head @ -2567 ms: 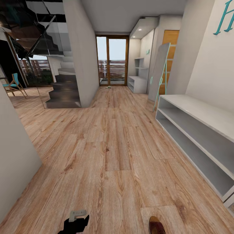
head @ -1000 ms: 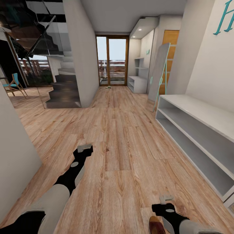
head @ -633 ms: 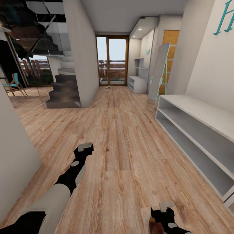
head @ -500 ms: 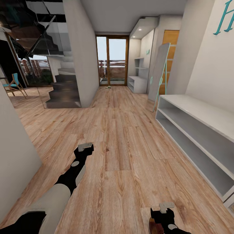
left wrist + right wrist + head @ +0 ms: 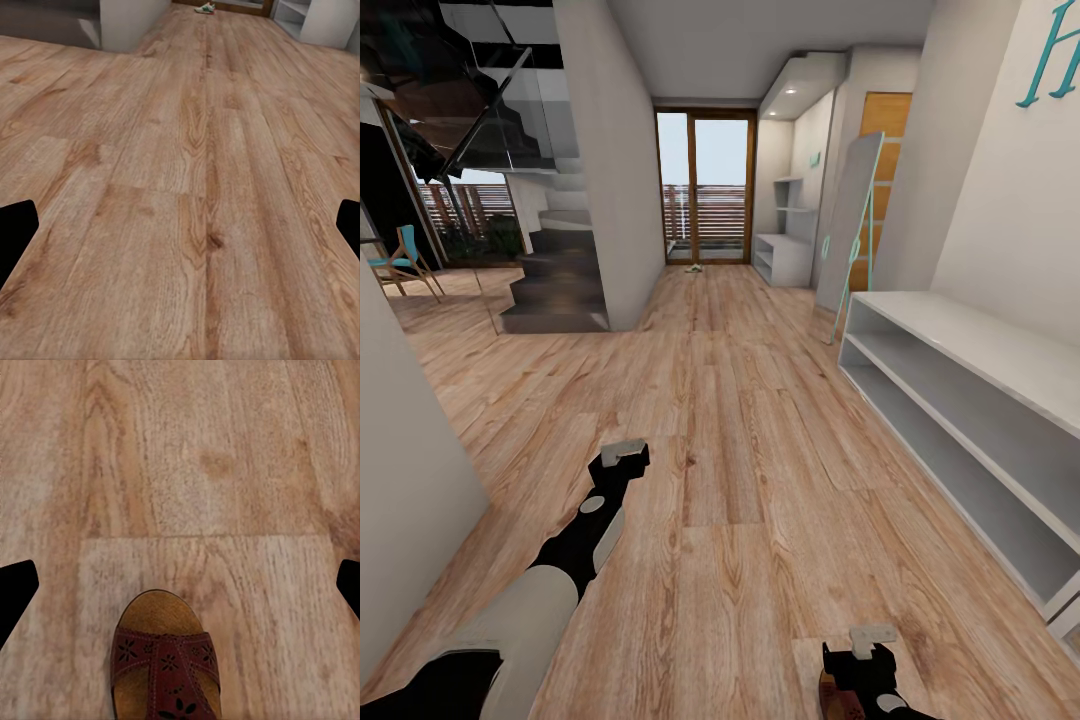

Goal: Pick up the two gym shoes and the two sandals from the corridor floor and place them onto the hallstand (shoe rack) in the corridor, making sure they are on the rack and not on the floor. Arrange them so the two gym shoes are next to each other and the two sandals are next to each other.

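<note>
A: The right pincer hangs low over the corridor floor, its fingers spread wide with nothing between them. One sandal lies flat on the planks just under it, toe away from the camera of the right wrist.

B: And the left pincer?

A: Stretched forward above bare planks, also open wide and empty. Far down the corridor, near the glass door, a gym shoe lies on the floor, very small. The hallstand stands along the right wall; its shelves carry no shoes.
</note>
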{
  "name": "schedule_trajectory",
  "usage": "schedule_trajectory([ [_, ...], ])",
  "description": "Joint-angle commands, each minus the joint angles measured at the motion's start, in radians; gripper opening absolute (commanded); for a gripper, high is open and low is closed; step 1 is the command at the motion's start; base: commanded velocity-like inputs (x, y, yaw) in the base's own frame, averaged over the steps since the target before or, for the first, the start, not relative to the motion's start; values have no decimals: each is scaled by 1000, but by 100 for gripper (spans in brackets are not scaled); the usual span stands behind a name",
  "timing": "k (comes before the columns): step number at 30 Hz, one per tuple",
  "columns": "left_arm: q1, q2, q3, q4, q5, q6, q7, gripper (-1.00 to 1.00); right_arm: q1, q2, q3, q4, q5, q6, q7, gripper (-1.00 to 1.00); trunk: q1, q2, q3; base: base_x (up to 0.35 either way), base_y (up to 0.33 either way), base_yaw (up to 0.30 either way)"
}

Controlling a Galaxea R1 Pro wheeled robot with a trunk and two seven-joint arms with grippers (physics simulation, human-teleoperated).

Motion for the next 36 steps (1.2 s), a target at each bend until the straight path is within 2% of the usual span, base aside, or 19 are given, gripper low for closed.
schedule_trajectory([
  [1, -1, -1, 2, 1, 6, -4, -1, 100, -2, 0, 1, 4, 9, -5, -7, 100, 0, 0, -1, 0, 0, 0],
  [36, -1, -5, -1, 1, 6, -4, -4, 100, -2, -3, 0, 4, 9, -5, -7, 100, 0, 0, -1, 0, 0, 0],
])
